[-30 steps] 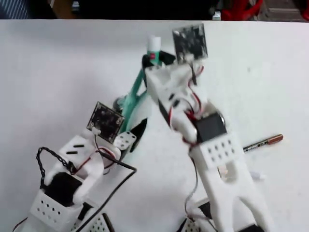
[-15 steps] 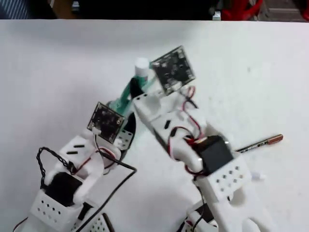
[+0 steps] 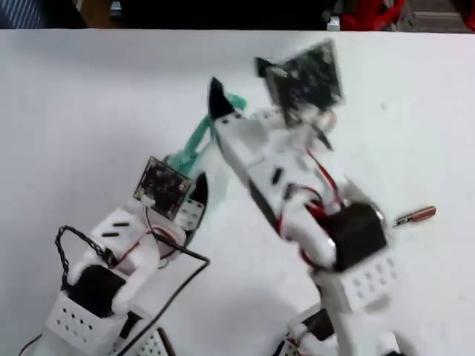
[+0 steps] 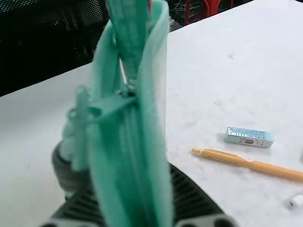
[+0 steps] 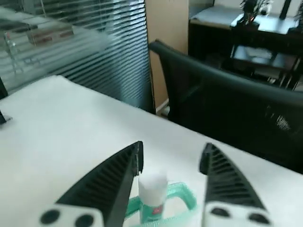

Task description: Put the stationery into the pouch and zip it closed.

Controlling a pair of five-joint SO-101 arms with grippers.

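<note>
Your left gripper (image 3: 194, 194) sits near 8 o'clock from the table's centre and is clamped on the lower end of the green pouch (image 3: 194, 141). It holds the pouch up on edge. In the high view the pouch runs from that grip toward 1 o'clock, up to the black fingertip of your right arm. In the left wrist view the pouch rises straight out of the ridged black jaw, and the zipper pull (image 4: 127, 93) sits partway along its upper edge.

Your right arm comes in from 5 o'clock and reaches across the centre to the far end of the pouch. Your right gripper (image 5: 173, 146) has its two black fingers spread wide apart and grips nothing. The white-capped glue stick (image 5: 152, 187) stands upright in the pouch's mouth. It is just beside one finger and well apart from the other, and I cannot tell whether it touches the nearer one.

On the white table (image 3: 89, 96), a brown-ended pen (image 3: 414, 216) lies at about 4 o'clock, partly hidden by your right arm. The left wrist view shows a pale-blue eraser (image 4: 249, 137) and an orange pencil (image 4: 248, 163) lying near each other on the table beyond the pouch, not touching. I cannot tell whether that pencil and the brown-ended pen are one thing.
</note>
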